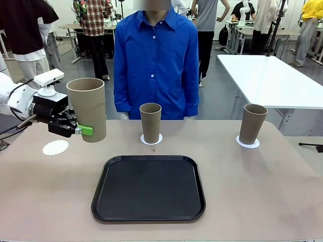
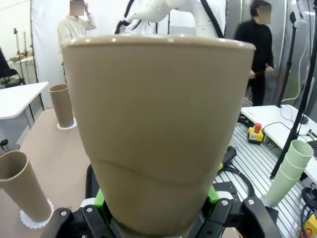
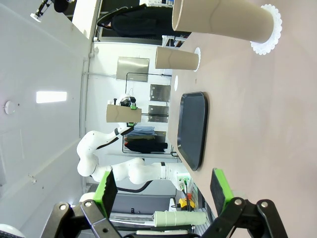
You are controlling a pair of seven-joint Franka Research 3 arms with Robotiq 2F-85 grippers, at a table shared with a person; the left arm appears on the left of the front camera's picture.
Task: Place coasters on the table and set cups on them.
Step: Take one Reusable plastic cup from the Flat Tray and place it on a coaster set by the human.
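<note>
My left gripper (image 1: pixel 82 130) is shut on a tall khaki cup (image 1: pixel 88 108) and holds it upright above the table (image 1: pixel 262 171), just right of an empty white coaster (image 1: pixel 55 147). In the left wrist view this cup (image 2: pixel 158 124) stands between the green pads (image 2: pixel 101 197). A second cup (image 1: pixel 150 122) stands on a coaster (image 1: pixel 151 139) at the middle. A third cup (image 1: pixel 252 124) stands on a coaster (image 1: pixel 248 143) at the right. My right gripper (image 3: pixel 163 191) is open with nothing in it, above the table (image 3: pixel 257 124), and its view shows the nearest cup (image 3: pixel 223 20) on its coaster (image 3: pixel 267 29).
A large black tray (image 1: pixel 149 188) lies at the front middle. A person in a blue shirt (image 1: pixel 155 60) stands at the far edge behind the middle cup. A stack of pale green cups (image 2: pixel 290 171) stands off the table. A white table (image 1: pixel 272 80) is at the back right.
</note>
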